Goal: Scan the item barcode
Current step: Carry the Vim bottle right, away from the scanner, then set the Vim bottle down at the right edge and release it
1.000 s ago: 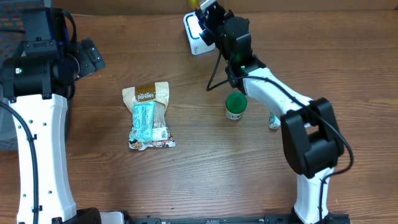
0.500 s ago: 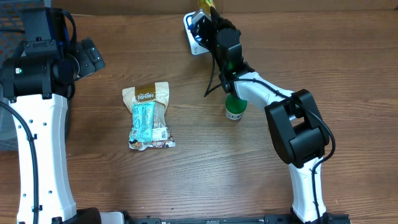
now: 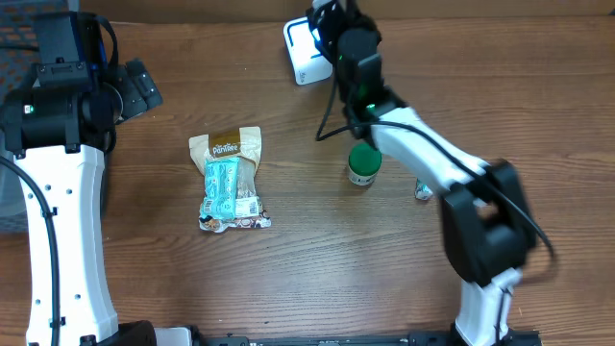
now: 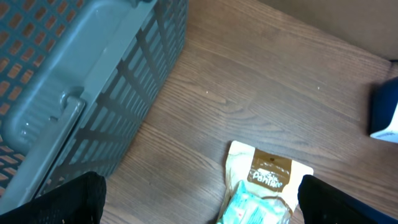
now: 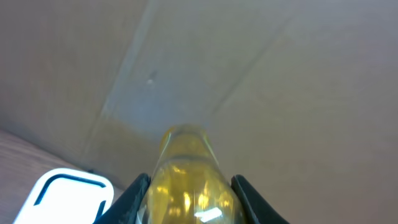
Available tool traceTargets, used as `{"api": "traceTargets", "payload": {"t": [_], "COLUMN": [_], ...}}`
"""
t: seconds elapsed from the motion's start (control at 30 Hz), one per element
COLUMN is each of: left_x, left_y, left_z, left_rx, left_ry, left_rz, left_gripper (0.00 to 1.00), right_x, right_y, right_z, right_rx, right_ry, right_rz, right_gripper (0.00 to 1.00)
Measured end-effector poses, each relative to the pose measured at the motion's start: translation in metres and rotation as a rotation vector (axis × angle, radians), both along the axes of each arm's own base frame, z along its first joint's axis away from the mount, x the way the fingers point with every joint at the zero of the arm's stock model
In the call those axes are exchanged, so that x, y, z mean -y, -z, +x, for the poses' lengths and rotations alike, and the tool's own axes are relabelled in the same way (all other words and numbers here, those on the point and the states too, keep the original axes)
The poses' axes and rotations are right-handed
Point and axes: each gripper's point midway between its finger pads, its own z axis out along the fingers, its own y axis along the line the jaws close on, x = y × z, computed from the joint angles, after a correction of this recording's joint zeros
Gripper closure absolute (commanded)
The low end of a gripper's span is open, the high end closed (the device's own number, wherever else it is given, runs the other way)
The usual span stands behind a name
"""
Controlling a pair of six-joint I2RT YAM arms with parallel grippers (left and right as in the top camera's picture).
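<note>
We have the right gripper [image 5: 191, 194] clamped on the yellow bottle [image 5: 185, 155] by the scanner [image 3: 300, 60] | left gripper [image 4: 199, 186] spread wide, empty | scan under way — read unconfirmed, snack bag [image 3: 231, 181] untouched

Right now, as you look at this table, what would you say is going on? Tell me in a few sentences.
The right gripper is shut on a yellow bottle, held at the far edge of the table, close to the white scanner. The left gripper is open and empty, hanging near a grey basket. A snack pouch and a green-lidded jar sit on the table, with neither arm touching them.
</note>
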Motion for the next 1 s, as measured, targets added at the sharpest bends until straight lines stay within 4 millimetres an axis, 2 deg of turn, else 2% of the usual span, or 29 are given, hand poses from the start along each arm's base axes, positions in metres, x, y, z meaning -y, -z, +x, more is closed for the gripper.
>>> {"api": "traceTargets", "payload": {"t": [0.07, 0.13, 0.17, 0.23, 0.27, 0.3, 0.33, 0.37, 0.4, 0.43, 0.53, 0.6, 0.7, 0.77, 0.83, 1.0], "left_x": [0.0, 0.0, 0.0, 0.0, 0.0, 0.0, 0.0, 0.0, 0.0, 0.0, 0.0, 0.0, 0.0, 0.0, 0.0, 0.0], "left_y": [0.0, 0.0, 0.0, 0.0, 0.0, 0.0, 0.0, 0.0, 0.0, 0.0, 0.0, 0.0, 0.0, 0.0, 0.0, 0.0], "left_z": [0.0, 0.0, 0.0, 0.0, 0.0, 0.0, 0.0, 0.0, 0.0, 0.0, 0.0, 0.0, 0.0, 0.0, 0.0, 0.0], "left_rx": [0.001, 0.001, 0.0, 0.0, 0.001, 0.0, 0.001, 0.0, 0.0, 0.0, 0.0, 0.0, 0.0, 0.0, 0.0, 0.0], "left_ry": [0.0, 0.0, 0.0, 0.0, 0.0, 0.0, 0.0, 0.0, -0.001, 0.0, 0.0, 0.0, 0.0, 0.0, 0.0, -0.001], "left_rz": [0.0, 0.0, 0.0, 0.0, 0.0, 0.0, 0.001, 0.0, 0.0, 0.0, 0.0, 0.0, 0.0, 0.0, 0.0, 0.0], "left_gripper": [0.0, 0.0, 0.0, 0.0, 0.0, 0.01, 0.0, 0.0, 0.0, 0.0, 0.0, 0.0, 0.0, 0.0, 0.01, 0.0], "right_x": [0.017, 0.045, 0.069, 0.111, 0.144, 0.166, 0.187, 0.202, 0.218, 0.24, 0.26, 0.28, 0.305, 0.314, 0.317, 0.313], "right_y": [-0.029, -0.058, -0.065, -0.067, -0.059, -0.051, -0.035, -0.024, -0.007, 0.023, 0.058, 0.08, 0.105, 0.117, 0.132, 0.147], "right_z": [-0.021, -0.043, -0.056, -0.076, -0.089, -0.096, -0.106, -0.112, -0.12, -0.133, -0.155, -0.171, -0.187, -0.196, -0.208, -0.219], "right_rx": [-0.047, -0.093, -0.138, -0.214, -0.278, -0.317, -0.385, -0.431, -0.494, -0.604, -0.748, -0.819, -0.86, -0.885, -0.927, -0.974], "right_ry": [0.014, 0.052, 0.095, 0.189, 0.274, 0.335, 0.403, 0.449, 0.497, 0.575, 0.638, 0.697, 0.773, 0.805, 0.832, 0.854], "right_rz": [0.057, 0.14, 0.184, 0.246, 0.29, 0.316, 0.337, 0.351, 0.362, 0.394, 0.457, 0.503, 0.551, 0.568, 0.6, 0.625], "right_gripper": [0.95, 0.95, 0.95, 0.95, 0.94, 0.94, 0.93, 0.93, 0.92, 0.92, 0.91, 0.87, 0.87, 0.87, 0.87, 0.82]}}
